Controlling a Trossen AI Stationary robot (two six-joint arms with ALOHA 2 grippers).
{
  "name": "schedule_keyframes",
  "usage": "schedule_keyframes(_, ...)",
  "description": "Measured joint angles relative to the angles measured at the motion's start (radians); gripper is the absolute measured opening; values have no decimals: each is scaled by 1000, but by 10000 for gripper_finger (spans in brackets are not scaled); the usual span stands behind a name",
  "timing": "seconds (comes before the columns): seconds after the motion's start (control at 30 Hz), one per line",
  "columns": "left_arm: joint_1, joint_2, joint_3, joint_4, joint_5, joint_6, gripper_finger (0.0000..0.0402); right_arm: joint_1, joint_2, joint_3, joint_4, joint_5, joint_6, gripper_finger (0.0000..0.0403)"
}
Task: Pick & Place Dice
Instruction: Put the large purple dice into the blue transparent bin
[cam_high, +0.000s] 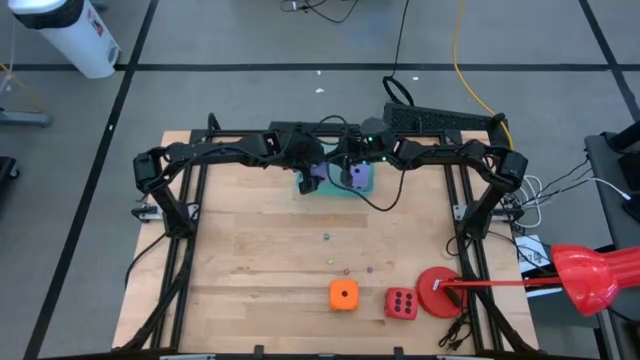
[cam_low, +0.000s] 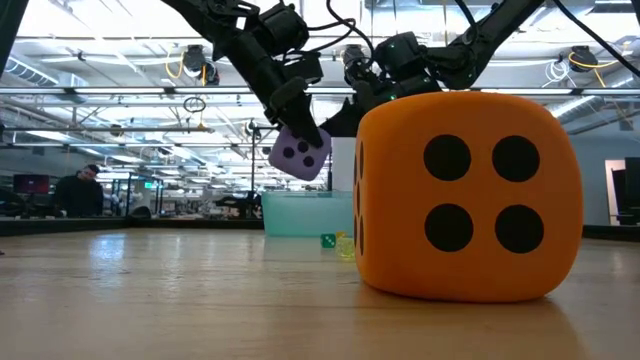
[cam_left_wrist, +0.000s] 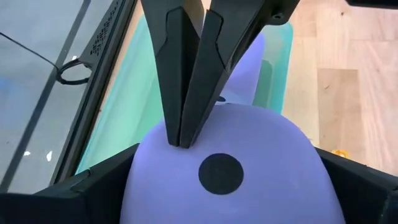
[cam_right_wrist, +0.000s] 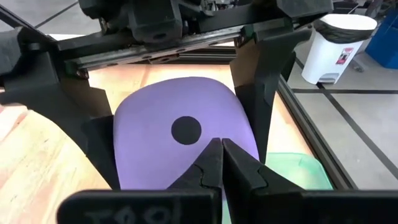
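Observation:
A lavender die hangs above the teal tray at the table's far middle, also seen in the low view. My left gripper stands wide around it, one finger on each side. My right gripper is shut, its tips at the die's one-pip face. A second lavender die lies in the tray. The orange die and the red die rest on the table near its front edge. My left gripper pinches the lavender die by two opposite faces between its two fingers. It comes slanting down from the table's left side. The die is lifted clear above the tray. My right gripper touches the die's one-pip face with its shut fingertips, close to the pip. It slants down from the table's right side.
A flat red disc lies right of the red die, the base of a red desk lamp whose head hangs past the right edge. Several tiny coloured cubes lie scattered mid-table. The black frame rails run along both sides.

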Motion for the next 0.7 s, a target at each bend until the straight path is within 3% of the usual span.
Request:
schedule_keyframes(0.27, 24, 21, 0, 10, 71, -19, 400, 0, 3, -2, -11, -4, -3, 0)
schedule_keyframes(0.7, 15, 87, 0, 138, 97, -10, 399, 2, -75, -4, -27, 25, 0, 0)
